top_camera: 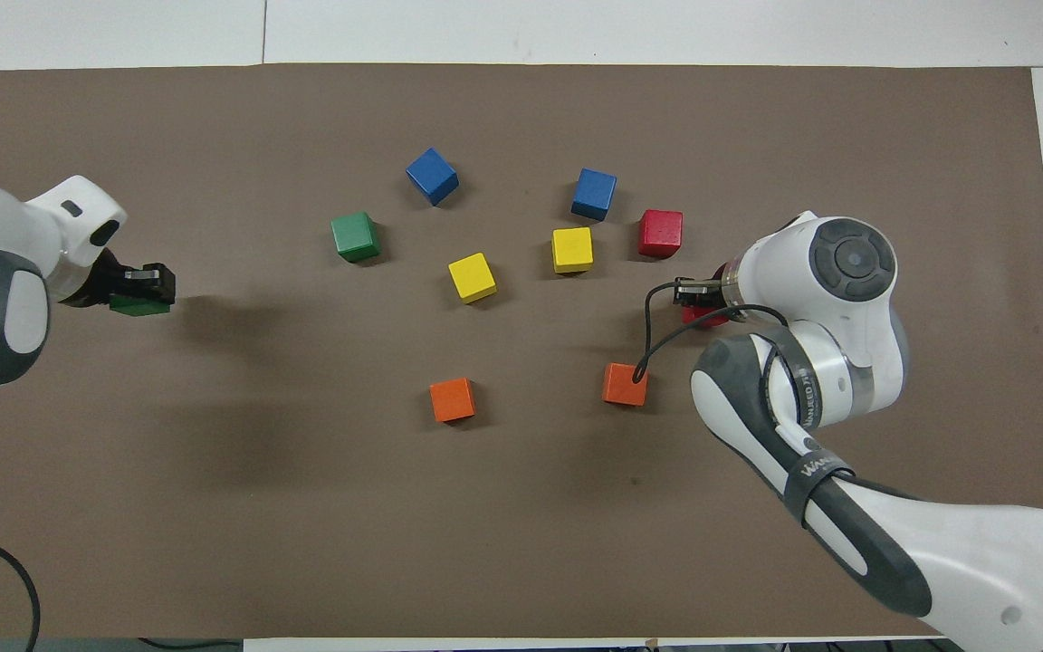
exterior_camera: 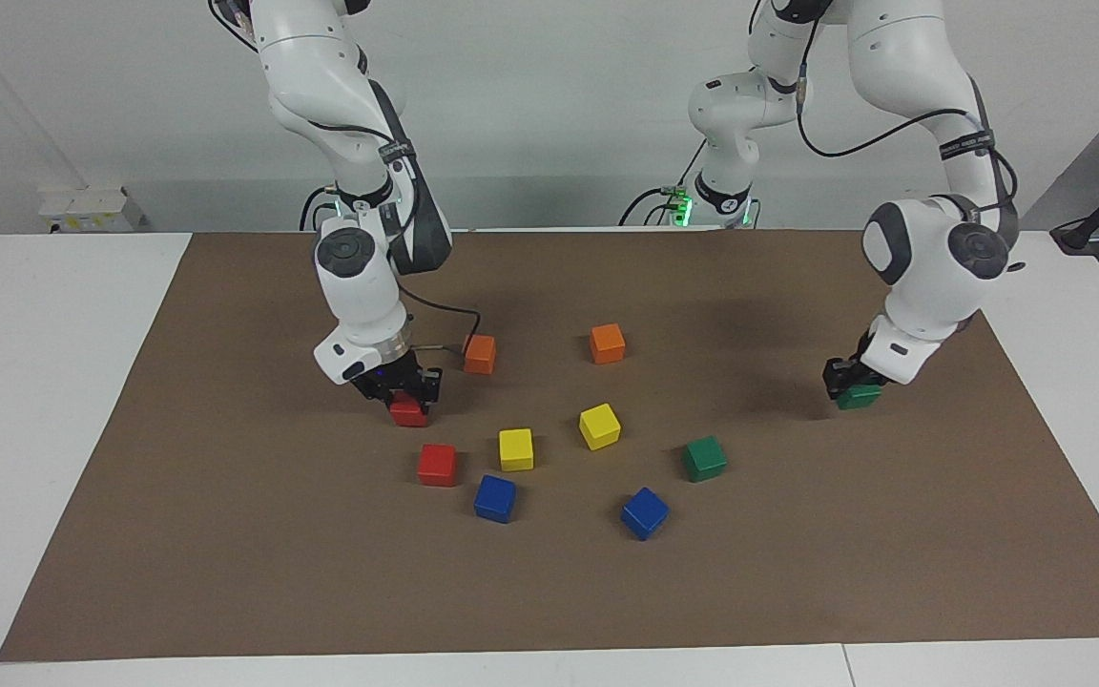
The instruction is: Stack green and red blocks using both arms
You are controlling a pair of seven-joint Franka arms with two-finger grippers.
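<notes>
My left gripper [exterior_camera: 850, 384] [top_camera: 145, 284] is shut on a green block [exterior_camera: 860, 398] [top_camera: 136, 308], held just above the mat near the left arm's end of the table. The second green block [exterior_camera: 705, 458] [top_camera: 355, 236] sits on the mat beside a blue cube. My right gripper [exterior_camera: 404, 385] [top_camera: 696, 292] is down at the mat, shut on a red block [exterior_camera: 408, 413] [top_camera: 707, 318]. The second red block [exterior_camera: 437, 465] [top_camera: 661, 233] lies a little farther from the robots than that one.
On the brown mat [exterior_camera: 225, 534] lie two orange cubes [exterior_camera: 480, 353] [exterior_camera: 608, 343], two yellow cubes [exterior_camera: 516, 448] [exterior_camera: 599, 426] and two blue cubes [exterior_camera: 495, 498] [exterior_camera: 644, 512]. The right arm's cable runs past one orange cube.
</notes>
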